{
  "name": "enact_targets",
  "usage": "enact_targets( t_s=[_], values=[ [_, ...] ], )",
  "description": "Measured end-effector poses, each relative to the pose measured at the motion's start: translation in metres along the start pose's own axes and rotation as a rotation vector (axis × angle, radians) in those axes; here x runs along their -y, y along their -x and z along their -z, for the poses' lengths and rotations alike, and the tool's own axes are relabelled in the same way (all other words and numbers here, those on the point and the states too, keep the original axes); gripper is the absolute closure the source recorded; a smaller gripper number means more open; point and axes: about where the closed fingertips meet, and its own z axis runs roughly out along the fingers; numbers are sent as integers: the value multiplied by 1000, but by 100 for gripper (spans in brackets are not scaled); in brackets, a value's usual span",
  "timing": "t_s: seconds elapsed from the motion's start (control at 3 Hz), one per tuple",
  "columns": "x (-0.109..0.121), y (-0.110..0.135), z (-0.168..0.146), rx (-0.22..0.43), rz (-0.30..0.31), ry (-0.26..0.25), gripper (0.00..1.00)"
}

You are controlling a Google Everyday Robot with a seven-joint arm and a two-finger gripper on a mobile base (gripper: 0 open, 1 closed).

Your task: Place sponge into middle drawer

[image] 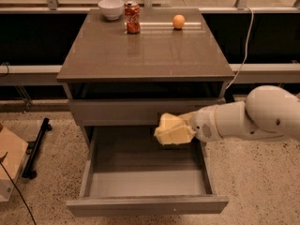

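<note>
While the middle drawer (140, 184) stands pulled out beneath it, the robot's gripper (188, 127) hangs above the drawer's rear right quarter, clamped on the sponge (171, 129) – a pale yellow foam block with a soft, lumpy outline, held clear of every surface. The white arm (243, 118) reaches in from the right, and the sponge juts leftward from its tip, roughly along the arm's line. It sits just in front of the plain grey upper drawer front (117, 111). The drawer's flat grey floor lies straight below and slightly forward-left, so the drop appears to call for little more than a short descent – and a release. On the smooth brown cabinet top (140, 55), well apart from the action, stand a white bowl (111, 8), a red can (132, 18) and an orange ball (178, 21).
</note>
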Motion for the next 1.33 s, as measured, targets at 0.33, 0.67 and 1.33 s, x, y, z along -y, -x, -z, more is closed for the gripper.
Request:
enact_targets(
  t_s=[0.33,0.67,1.33],
  values=[
    [-1,-9,-6,-9,-12,0,100],
    [-1,-7,-9,-25,9,-14,100],
    [3,-79,-65,-15,-147,28,100]
  ],
)
